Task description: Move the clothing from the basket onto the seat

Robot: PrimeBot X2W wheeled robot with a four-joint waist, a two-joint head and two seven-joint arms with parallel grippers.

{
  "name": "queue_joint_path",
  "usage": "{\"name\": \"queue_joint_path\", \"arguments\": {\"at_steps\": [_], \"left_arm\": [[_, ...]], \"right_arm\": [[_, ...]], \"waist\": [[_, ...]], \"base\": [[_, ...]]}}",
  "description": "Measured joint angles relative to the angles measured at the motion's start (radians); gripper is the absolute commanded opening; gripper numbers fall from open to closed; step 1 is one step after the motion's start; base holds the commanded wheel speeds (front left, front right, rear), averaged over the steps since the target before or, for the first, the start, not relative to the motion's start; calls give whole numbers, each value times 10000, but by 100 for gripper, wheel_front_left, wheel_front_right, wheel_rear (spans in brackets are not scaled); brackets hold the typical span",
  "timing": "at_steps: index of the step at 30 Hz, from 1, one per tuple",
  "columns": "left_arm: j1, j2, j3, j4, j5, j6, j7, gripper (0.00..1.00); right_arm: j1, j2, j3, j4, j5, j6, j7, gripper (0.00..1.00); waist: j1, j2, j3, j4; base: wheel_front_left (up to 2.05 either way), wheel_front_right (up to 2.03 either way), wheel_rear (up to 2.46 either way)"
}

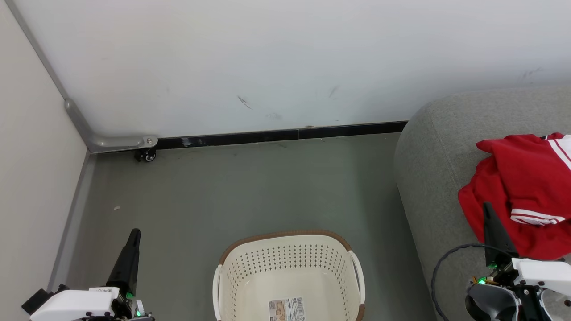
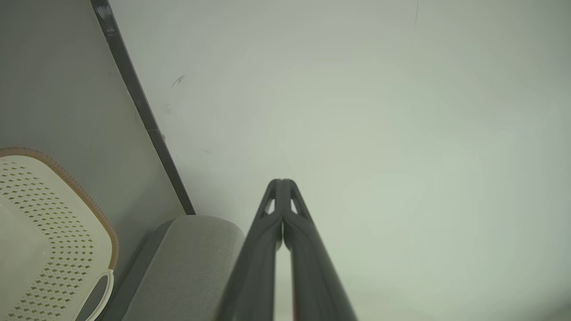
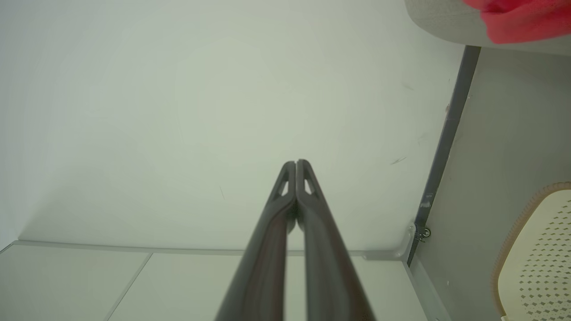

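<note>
Right of the basket [image 1: 285,263]: one grey seat [image 1: 428,178], its rounded edge toward the basket, with a strip of floor [image 1: 267,187] between them.
Clothing [image 1: 522,178]: one red heap with white stripes, lying on the seat, well apart from the basket. I cannot tell how many garments make up the heap.
Basket: one, cream with a brown rim, upright on the floor. It has two white handles [image 1: 217,285], one on each side, and one barcode sticker [image 1: 286,310] on its bare bottom.
Left gripper [image 1: 135,232]: left of the basket, over the floor. Its two fingers [image 2: 261,249] are clenched tip to tip, with nothing between them.
Right gripper [image 1: 486,205]: right of the basket, over the seat, its tip at the lower edge of the clothing. I cannot tell whether it touches the cloth. Its two fingers are pressed together and grasp nothing.
Wall [image 1: 285,58]: one pale wall behind the basket, with one black skirting [image 1: 285,133] at its foot.
Wheel [image 1: 146,155]: one small black caster, behind and left of the basket, against the skirting.
</note>
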Motion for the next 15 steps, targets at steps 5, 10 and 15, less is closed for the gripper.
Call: {"name": "queue_joint_path", "arguments": {"at_steps": [5, 10, 15], "left_arm": [[0, 0, -6, -2, 0, 0, 0, 0], [0, 0, -10, -4, 0, 0, 0, 0], [0, 0, -12, -6, 0, 0, 0, 0]], "right_arm": [[0, 0, -6, 0, -2, 0, 58, 0], [0, 2, -10, 2, -2, 0, 58, 0], [0, 2, -17, 2, -2, 0, 75, 0]], "waist": [[0, 0, 0, 0], [0, 0, 0, 0], [-1, 0, 0, 0]], "base": [[0, 0, 0], [0, 0, 0], [0, 0, 0]]}}
